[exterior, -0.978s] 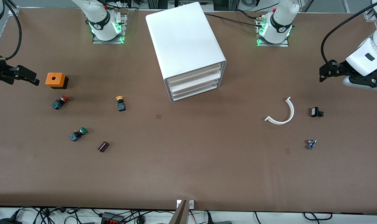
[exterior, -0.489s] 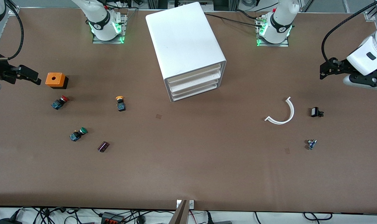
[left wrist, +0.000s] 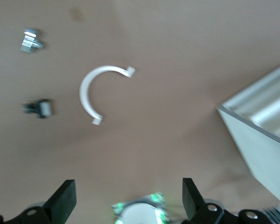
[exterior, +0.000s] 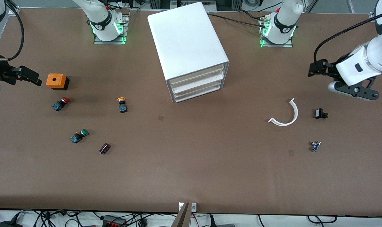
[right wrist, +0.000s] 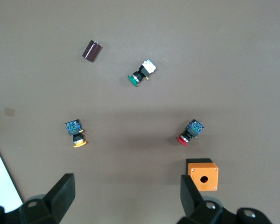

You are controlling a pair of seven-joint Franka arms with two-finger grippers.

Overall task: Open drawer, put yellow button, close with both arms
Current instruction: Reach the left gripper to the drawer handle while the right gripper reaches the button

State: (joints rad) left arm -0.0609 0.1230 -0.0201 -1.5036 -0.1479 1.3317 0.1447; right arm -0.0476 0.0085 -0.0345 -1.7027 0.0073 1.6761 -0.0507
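A: What sits on the surface [exterior: 191,164]?

B: A white cabinet [exterior: 188,47]; its top drawer [exterior: 195,75] is shut.

A: And the arms?

B: The left gripper [exterior: 314,68] hangs over the left arm's end, fingers [left wrist: 65,198] apart and empty. The right gripper [exterior: 31,77] hangs beside the orange box [exterior: 56,81], fingers [right wrist: 60,191] spread, holding nothing.

A: The yellow button [exterior: 122,104]?

B: Lying between the cabinet and the red button [exterior: 60,103], nearer the front camera than the drawer.
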